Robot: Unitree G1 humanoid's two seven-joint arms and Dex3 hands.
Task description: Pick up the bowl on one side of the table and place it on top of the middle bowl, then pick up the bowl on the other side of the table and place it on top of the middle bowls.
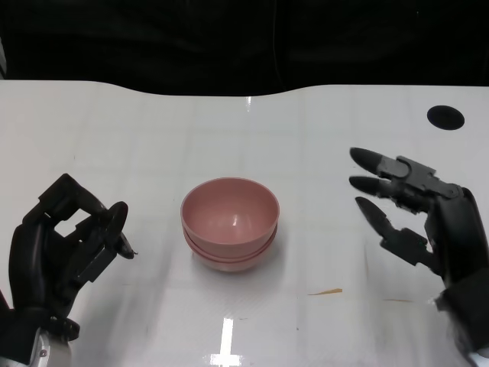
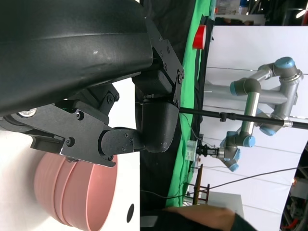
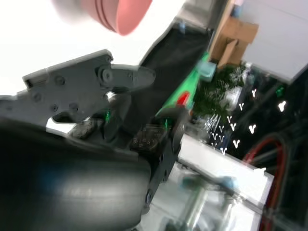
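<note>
1. So, the stack of pink plastic bowls (image 1: 229, 223) sits mid-table on the glossy white table (image 1: 153, 145), between the two hands and touching neither. Head view shows two rims at least, and the left wrist view shows what look like three nested rims (image 2: 72, 197), so my guess is both side bowls are already on the middle one

2. No bowl is left out at either side in the head view, so as far as I can judge the stacking is done and nothing's left but backing the arms off

3. The stack stands upright, mouth pointing straight up. It's round, so no real long axis across the table; its axis is just vertical. The rims look lined up, no obvious tilt

4. The black left hand (image 1: 65, 245) is near the stack's left, fingers curled in, holding nothing

5. The black right hand (image 1: 416, 218) is further out on the other side, fingers spread and reaching toward the stack, also empty

6. Further out: a black round mark (image 1: 445, 116) near the table's far right corner, and a small orange streak (image 1: 326, 291) on the near side
</note>
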